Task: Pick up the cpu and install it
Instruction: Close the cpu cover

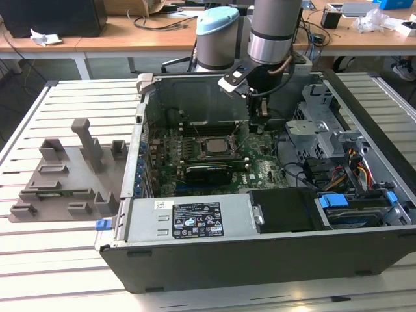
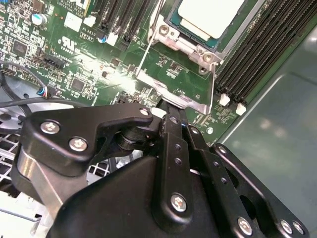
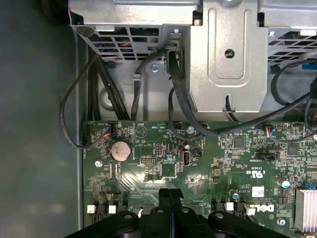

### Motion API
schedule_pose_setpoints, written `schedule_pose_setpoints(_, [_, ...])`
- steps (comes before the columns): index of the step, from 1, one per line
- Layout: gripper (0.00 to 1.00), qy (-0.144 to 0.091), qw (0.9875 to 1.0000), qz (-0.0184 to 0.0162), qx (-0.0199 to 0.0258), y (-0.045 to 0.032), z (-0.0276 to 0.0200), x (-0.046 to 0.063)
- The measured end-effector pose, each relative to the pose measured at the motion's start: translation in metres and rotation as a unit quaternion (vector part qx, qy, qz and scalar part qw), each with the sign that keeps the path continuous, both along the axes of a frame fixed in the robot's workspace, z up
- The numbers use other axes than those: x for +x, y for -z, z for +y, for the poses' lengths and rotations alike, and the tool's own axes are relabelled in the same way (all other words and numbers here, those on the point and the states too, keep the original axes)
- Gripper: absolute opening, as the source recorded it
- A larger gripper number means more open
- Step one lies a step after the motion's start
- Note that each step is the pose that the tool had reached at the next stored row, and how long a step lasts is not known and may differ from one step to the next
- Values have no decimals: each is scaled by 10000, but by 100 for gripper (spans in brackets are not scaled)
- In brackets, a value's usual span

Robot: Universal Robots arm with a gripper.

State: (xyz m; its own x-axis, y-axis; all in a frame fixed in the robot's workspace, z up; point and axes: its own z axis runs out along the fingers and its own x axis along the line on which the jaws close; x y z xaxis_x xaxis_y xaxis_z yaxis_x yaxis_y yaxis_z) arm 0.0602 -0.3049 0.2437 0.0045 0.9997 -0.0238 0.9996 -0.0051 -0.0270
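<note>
The cpu [image 1: 214,146] lies flat in the socket on the motherboard [image 1: 260,170] inside the open computer case, its pale silver top showing. In the second wrist view the cpu [image 2: 208,17] sits within the metal socket frame [image 2: 171,42]. My gripper [image 1: 255,128] hangs just to the exterior view's right of the socket, low over the board. Its black fingers [image 3: 165,198] are pressed together with nothing seen between them. In the second wrist view the gripper [image 2: 167,106] tips meet at the edge of the frame's metal tab [image 2: 178,96], beside a thin wire lever [image 2: 143,54].
Memory slots [image 2: 257,59] flank the socket. A metal drive cage [image 1: 325,123] with black cables [image 3: 178,94] stands on the exterior view's right. A power supply with a printed label [image 1: 195,220] fills the case's near side. A grey fixture tray [image 1: 68,175] lies on the slatted table.
</note>
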Motion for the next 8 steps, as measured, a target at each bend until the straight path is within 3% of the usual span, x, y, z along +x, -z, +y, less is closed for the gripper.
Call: schedule_pose_setpoints(8, [11,0,10000,0,0,1,0,-35])
